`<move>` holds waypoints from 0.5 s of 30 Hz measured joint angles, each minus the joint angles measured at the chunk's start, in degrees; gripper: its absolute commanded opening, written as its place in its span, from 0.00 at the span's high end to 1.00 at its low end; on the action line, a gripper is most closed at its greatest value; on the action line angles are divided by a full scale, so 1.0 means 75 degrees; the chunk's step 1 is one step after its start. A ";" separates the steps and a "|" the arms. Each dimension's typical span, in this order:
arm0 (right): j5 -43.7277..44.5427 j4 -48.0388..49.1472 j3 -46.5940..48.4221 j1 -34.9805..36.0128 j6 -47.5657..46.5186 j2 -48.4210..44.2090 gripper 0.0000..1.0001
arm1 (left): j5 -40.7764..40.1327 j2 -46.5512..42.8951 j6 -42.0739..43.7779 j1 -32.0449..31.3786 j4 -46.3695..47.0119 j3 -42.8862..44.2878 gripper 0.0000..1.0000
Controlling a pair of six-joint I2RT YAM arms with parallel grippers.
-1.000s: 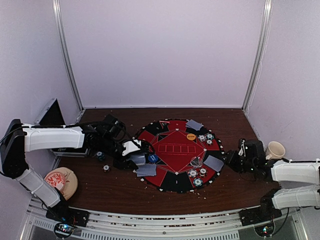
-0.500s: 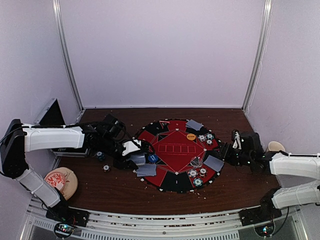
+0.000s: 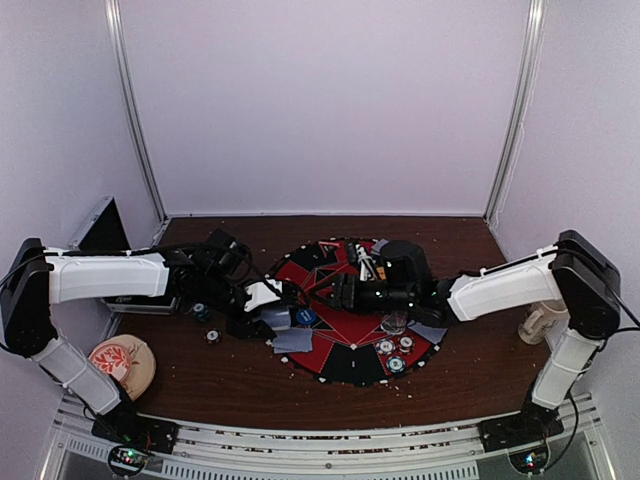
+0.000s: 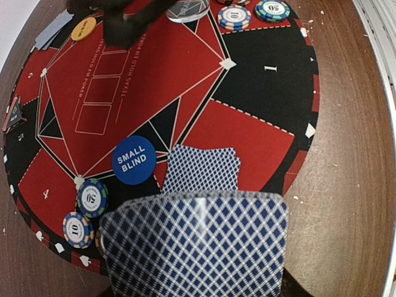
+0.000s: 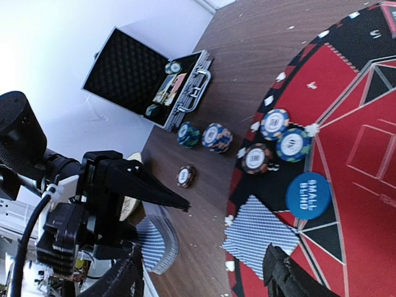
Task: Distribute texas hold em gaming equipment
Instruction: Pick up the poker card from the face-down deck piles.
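Observation:
My left gripper (image 3: 268,318) is shut on a deck of blue-backed cards (image 4: 195,244) at the mat's left edge; the deck hides its fingers in the left wrist view. Dealt cards (image 4: 204,168) lie on the red-and-black mat (image 4: 260,80) just beyond it, beside the blue small-blind disc (image 4: 134,160) and three chips (image 4: 93,197). My right gripper (image 5: 204,278) is open and empty, reaching across the mat (image 3: 335,290) toward those cards (image 5: 260,232) and the disc (image 5: 308,195). The orange disc (image 4: 83,28), the clear disc (image 4: 187,7) and more chips (image 4: 234,17) lie on the far side.
An open metal case (image 5: 148,80) stands at the far left. Loose chips (image 5: 216,136) lie on the wood between it and the mat. A flowered dish (image 3: 122,362) sits near left, a mug (image 3: 545,318) at the right. More cards (image 3: 430,327) and chips (image 3: 395,355) lie on the mat's right.
My right arm has swung from the table's right edge leftward across the mat, toward the left gripper. The left arm and its deck have stayed put.

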 measured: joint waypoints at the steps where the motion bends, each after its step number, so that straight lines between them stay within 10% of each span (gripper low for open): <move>1: -0.0093 0.0105 0.0256 0.0093 0.0044 0.0289 0.32 | -0.0003 0.0000 0.0000 0.0000 0.0000 0.0000 0.46; 15: -0.0880 0.0898 0.1510 0.0600 0.0589 0.2020 0.35 | 0.0009 -0.0128 0.0000 0.0000 0.0003 0.0000 0.46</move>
